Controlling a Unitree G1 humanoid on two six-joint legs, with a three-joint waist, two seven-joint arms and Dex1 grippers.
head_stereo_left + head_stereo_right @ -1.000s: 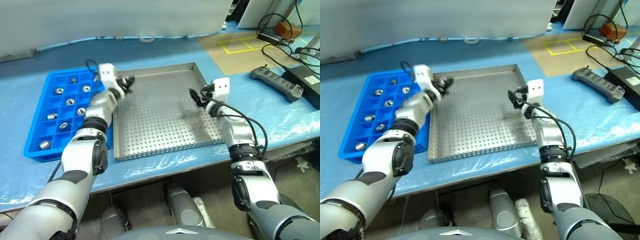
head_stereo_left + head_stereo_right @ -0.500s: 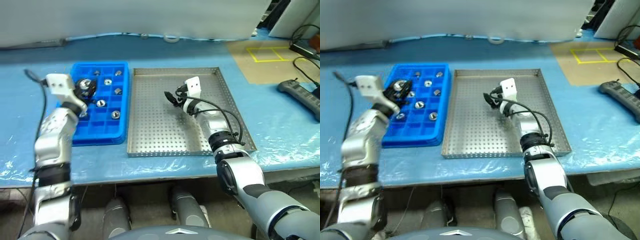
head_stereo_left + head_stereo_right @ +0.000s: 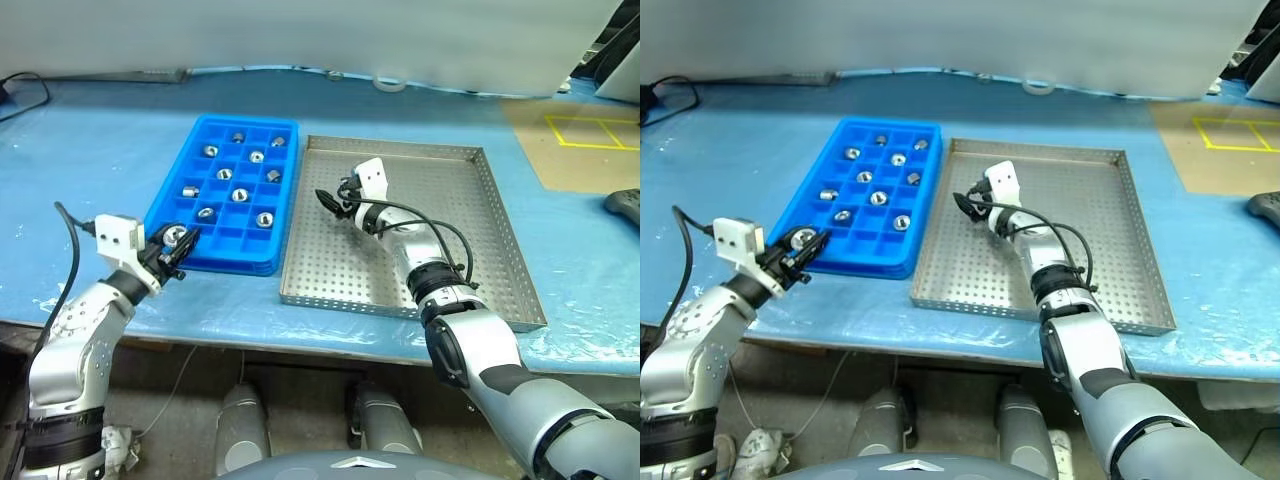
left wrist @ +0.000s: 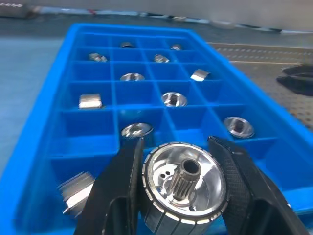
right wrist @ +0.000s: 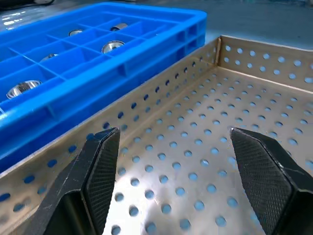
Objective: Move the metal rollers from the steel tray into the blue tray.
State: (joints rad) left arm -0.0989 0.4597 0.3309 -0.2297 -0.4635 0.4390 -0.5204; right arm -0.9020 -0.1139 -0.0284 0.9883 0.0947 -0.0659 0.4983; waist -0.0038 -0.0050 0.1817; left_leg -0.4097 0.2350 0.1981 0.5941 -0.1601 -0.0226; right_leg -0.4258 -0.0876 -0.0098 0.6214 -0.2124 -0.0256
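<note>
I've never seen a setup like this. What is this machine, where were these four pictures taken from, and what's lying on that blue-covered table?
It is a two-armed humanoid robot. Two pictures come from cameras in its head, looking down over its arms; the other two come from cameras on its wrists, looking along the black fingers. On the table lie a bright blue plastic tray with square compartments, several holding small shiny metal rollers, and a perforated silver steel tray. The left gripper pinches one roller near the blue tray's near end. The right gripper hangs open over the steel tray.
</note>
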